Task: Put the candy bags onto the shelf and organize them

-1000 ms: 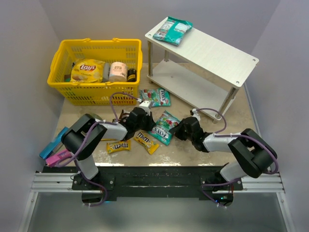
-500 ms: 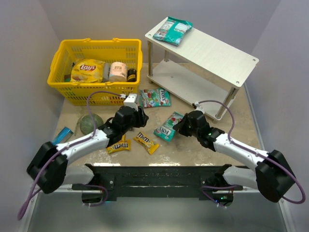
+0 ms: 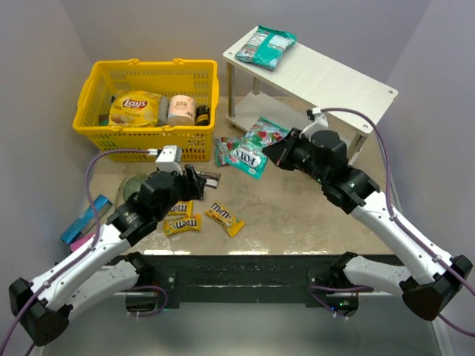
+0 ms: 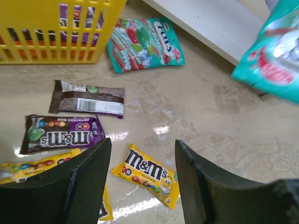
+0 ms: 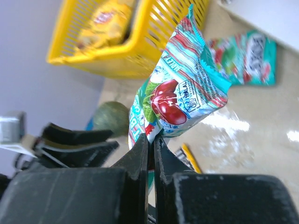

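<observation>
Teal bag (image 5: 182, 98), pinched by 1 edge in the right gripper (image 5: 150, 138), could slip swinging to the shelf (image 3: 334, 78). Empty, the left gripper (image 4: 142, 156) gapes.

Bright, even overhead light puts white glare on the glossy tabletop (image 4: 224, 116); the right wrist view's background is blurred.
</observation>
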### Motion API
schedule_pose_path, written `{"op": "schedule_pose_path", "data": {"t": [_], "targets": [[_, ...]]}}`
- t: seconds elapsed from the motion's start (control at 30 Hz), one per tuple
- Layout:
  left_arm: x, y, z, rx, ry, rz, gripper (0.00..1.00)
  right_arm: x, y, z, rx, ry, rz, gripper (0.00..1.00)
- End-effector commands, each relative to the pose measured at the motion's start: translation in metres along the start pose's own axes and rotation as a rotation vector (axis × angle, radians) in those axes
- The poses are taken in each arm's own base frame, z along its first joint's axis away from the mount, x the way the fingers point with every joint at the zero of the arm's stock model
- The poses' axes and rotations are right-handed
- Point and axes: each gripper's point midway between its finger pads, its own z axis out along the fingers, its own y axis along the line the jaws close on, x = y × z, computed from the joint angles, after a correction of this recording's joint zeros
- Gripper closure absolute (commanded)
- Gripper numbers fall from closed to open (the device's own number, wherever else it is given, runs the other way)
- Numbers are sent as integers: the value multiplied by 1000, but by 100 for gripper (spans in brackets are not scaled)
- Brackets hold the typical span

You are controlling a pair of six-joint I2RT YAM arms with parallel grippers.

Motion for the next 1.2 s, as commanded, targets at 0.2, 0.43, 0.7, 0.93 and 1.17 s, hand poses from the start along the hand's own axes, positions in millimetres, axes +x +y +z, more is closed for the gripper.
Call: {"op": "schedule_pose_path", "data": {"t": [0.2,0.43,0.7,0.93,1.17], "targets": [[-2,35,-26,-120,-49,18,35,-129,85,-20,-117,-221,-144,100],[-2,36,-33,-113,-49,5,35,-201,67,-26,-77,-314,-152,100],[-1,35,-32,-103,-61,2,34,-219,21,-5,-21,-261,-134,100],[1,35,-32,-103,-52,3,34,-244,-31,-5,1,-220,-84,97],[2,33,-32,-89,-50,2,34,-252,-64,21,6,-118,-82,92]]}}
